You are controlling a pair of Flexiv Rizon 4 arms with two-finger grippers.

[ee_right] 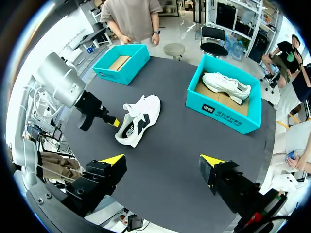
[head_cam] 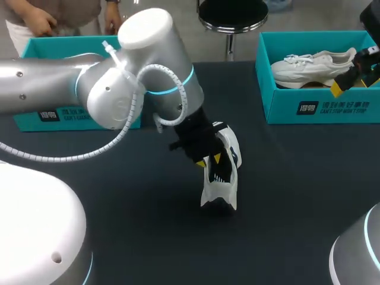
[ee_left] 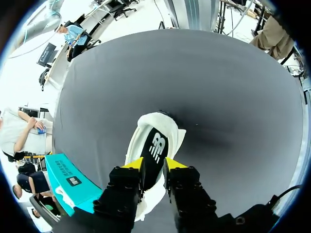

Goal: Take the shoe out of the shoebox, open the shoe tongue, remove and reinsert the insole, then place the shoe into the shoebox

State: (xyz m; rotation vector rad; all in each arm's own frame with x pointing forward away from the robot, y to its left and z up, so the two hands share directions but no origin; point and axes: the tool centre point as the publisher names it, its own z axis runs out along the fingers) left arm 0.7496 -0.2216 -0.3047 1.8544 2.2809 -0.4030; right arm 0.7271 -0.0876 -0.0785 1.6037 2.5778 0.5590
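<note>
A white shoe with a black side panel (head_cam: 222, 178) lies tipped up on the dark table near the middle. My left gripper (head_cam: 211, 160) comes down on it from the left. In the left wrist view the gripper (ee_left: 154, 165) is partly open above the shoe (ee_left: 155, 141), its yellow tips apart on both sides of the black part. My right gripper (ee_right: 163, 162) hangs open and empty high above the table, seen in the head view (head_cam: 356, 74) over the right shoebox. The teal left shoebox (ee_right: 121, 63) holds only a cardboard liner.
The teal right shoebox (head_cam: 314, 104) at the back right holds another white shoe (head_cam: 314, 68). The left shoebox (head_cam: 77, 47) sits at the back left, partly hidden behind my left arm. Bare dark table surface (head_cam: 297, 196) spreads around the shoe.
</note>
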